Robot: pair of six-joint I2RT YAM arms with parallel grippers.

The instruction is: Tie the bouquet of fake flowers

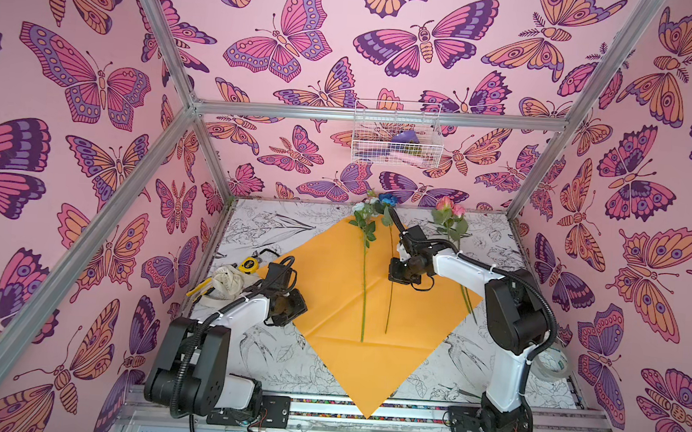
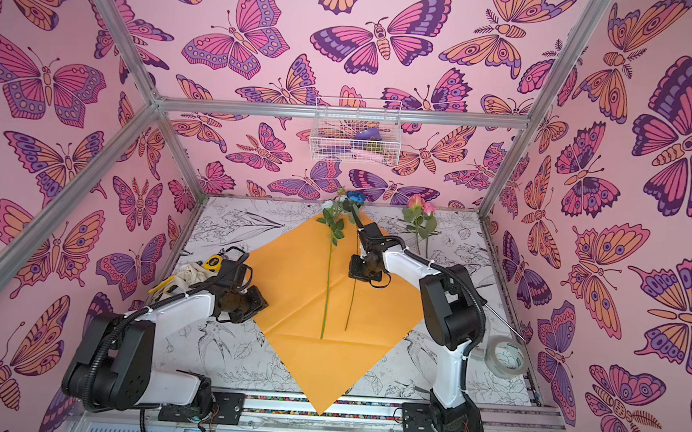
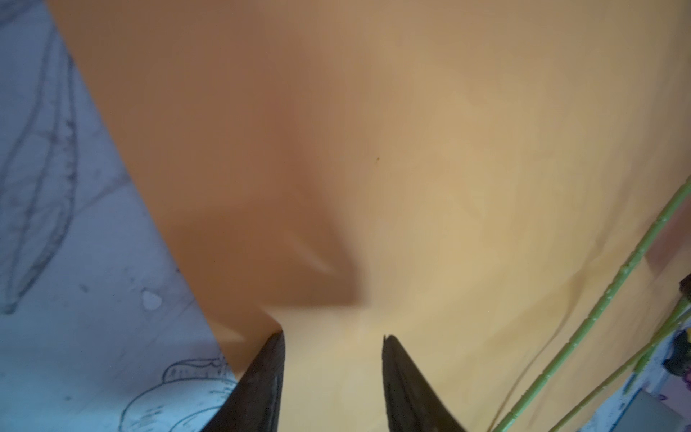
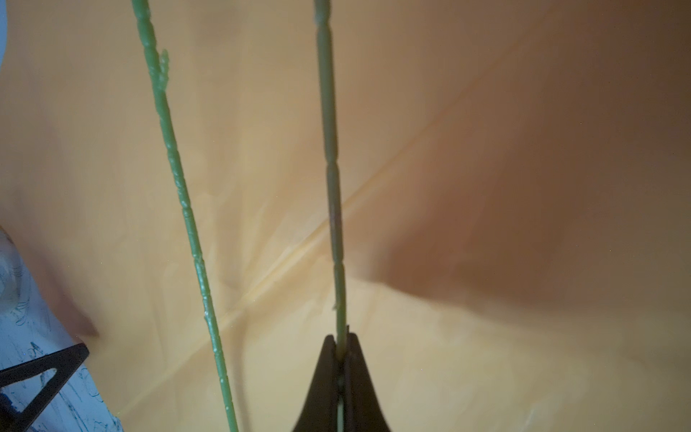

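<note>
Right wrist: two stems (image 4: pixel 187 224), one paper (image 4: pixel 486 112)

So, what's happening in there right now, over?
Right gripper shut on a flower stem. Left gripper open above orange paper, empty. Flowers loose, untied. Nothing in the way.

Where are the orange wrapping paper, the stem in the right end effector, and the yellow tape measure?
orange wrapping paper (image 1: pixel 332 266): in a top view, bare left half of the sheet.
flower stem (image 4: pixel 334 187): right wrist view, mid-length, ahead of the right end effector (image 4: pixel 341 336).
yellow tape measure (image 1: pixel 246 265): in a top view, its case.
</note>
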